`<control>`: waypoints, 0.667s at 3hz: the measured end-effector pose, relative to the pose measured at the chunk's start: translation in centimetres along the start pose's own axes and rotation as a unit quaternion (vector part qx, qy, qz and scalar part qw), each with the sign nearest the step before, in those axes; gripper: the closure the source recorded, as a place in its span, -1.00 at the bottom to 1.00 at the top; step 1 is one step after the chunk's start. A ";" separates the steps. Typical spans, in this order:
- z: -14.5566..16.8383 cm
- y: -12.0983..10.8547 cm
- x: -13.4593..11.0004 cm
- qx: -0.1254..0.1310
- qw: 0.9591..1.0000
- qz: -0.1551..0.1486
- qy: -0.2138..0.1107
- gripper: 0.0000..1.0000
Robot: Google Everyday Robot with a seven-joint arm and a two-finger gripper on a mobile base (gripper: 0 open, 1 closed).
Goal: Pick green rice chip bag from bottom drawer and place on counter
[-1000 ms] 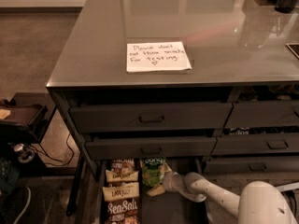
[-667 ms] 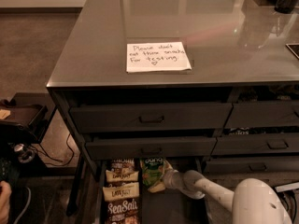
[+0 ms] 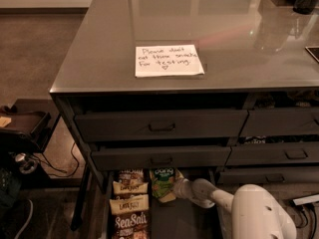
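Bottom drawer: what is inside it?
Green rice chip bag near the back, gripper at its right edge, brown snack bags to its left. The drawer above covers the rear of the bottom drawer.

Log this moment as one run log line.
gripper: in bottom drawer, at green bag right edge | green bag: lying in drawer | counter: no bag yet

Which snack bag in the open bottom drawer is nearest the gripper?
The green rice chip bag, the only green one, right of the column of brown bags. The gripper is at its right edge, inside the bottom drawer.
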State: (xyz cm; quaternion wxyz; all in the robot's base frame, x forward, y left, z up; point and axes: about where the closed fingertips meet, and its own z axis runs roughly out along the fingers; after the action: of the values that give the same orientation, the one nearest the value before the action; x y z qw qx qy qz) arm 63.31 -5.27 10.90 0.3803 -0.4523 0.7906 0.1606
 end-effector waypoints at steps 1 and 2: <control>1.0 -0.1 -0.1 -0.012 1.000 0.016 0.001 -0.65; -2.3 0.3 -2.3 -0.029 0.999 0.034 -0.018 0.13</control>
State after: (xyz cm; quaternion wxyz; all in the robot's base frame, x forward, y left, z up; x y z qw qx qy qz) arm 62.65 -5.16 14.10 0.3750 -0.4336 0.7935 0.2044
